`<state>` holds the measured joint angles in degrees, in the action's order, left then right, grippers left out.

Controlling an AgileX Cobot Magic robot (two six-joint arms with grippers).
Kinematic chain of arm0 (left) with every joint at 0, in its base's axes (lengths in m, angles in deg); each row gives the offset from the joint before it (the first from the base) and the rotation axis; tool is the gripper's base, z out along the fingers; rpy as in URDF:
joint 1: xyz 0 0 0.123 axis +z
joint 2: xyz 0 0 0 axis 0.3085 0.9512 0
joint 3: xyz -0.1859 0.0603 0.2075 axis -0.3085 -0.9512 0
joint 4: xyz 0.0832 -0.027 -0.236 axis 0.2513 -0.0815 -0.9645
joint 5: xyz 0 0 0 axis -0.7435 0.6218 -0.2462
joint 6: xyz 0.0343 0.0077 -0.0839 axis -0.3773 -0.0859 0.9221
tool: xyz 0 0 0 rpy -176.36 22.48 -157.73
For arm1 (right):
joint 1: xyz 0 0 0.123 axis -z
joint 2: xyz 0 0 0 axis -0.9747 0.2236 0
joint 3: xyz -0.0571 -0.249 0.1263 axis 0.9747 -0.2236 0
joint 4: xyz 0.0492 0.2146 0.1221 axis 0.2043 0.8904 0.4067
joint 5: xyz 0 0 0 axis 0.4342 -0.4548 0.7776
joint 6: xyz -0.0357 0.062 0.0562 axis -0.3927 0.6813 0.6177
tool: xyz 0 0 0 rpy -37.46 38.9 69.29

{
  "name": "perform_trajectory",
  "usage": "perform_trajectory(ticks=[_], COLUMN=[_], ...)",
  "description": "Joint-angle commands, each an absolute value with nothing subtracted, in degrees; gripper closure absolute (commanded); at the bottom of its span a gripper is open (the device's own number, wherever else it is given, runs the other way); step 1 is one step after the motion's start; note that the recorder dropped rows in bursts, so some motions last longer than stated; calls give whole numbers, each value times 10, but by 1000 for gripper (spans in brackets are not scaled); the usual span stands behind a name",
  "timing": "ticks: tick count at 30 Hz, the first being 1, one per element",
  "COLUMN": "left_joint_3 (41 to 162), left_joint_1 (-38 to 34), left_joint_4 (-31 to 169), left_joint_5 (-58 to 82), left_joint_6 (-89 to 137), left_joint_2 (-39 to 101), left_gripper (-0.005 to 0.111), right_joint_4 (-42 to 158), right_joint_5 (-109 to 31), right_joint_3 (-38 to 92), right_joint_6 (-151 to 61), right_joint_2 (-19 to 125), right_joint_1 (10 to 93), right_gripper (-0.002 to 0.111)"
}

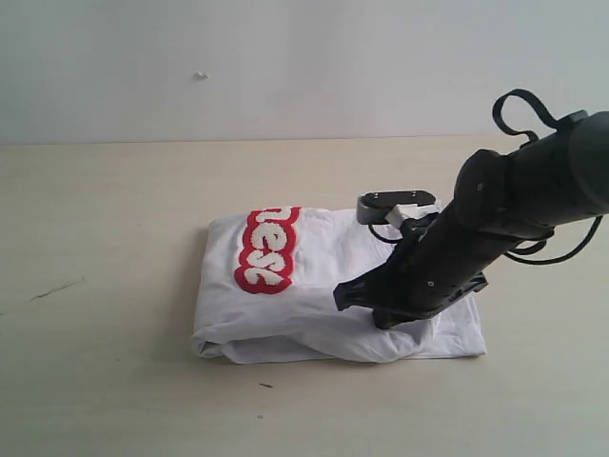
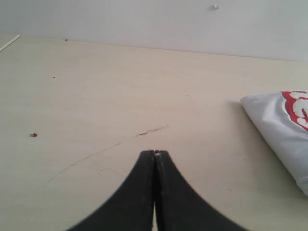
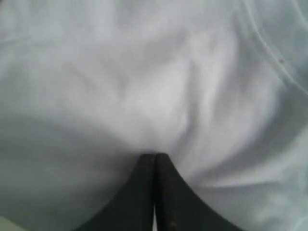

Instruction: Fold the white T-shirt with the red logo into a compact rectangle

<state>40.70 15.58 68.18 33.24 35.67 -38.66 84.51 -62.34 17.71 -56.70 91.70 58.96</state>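
Observation:
The white T-shirt (image 1: 314, 281) lies folded into a rough rectangle in the middle of the table, with a bulging fold along its near edge. The red logo (image 1: 266, 249) shows on its upper left part, only partly visible. My right gripper (image 1: 346, 297) rests on the shirt's right half, shut, its tips pressed against the cloth (image 3: 144, 72) with nothing seen between them (image 3: 155, 155). My left gripper (image 2: 154, 153) is shut and empty over bare table, left of the shirt (image 2: 281, 130), whose logo's edge (image 2: 298, 108) peeks in. The left arm is out of the exterior view.
The pale wooden table (image 1: 105, 219) extends all round the shirt, with a dark scratch (image 1: 55, 288) to the left, also seen as a thin line (image 2: 151, 130) in the left wrist view. A light wall (image 1: 285, 57) stands behind. A small brown speck (image 2: 33, 134) lies on the table.

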Motion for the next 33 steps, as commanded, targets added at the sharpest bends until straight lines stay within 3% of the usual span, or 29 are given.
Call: perform_trajectory(ticks=[1, 12, 26, 33], left_joint_3=[407, 407, 407, 407], left_joint_1=[157, 157, 157, 157], left_joint_4=[676, 676, 676, 676], left_joint_5=[328, 328, 328, 328], left_joint_6=[355, 355, 355, 355], left_joint_2=[-389, -389, -389, -389], left_gripper=[107, 107, 107, 107], right_joint_4=[853, 854, 854, 853], right_joint_5=[-602, -616, -570, -468], right_joint_3=[174, 174, 86, -11], right_joint_6=[-573, -579, -584, -584], right_joint_2=[915, 846, 540, 356], right_joint_1=[567, 564, 564, 564], right_gripper=[108, 108, 108, 108])
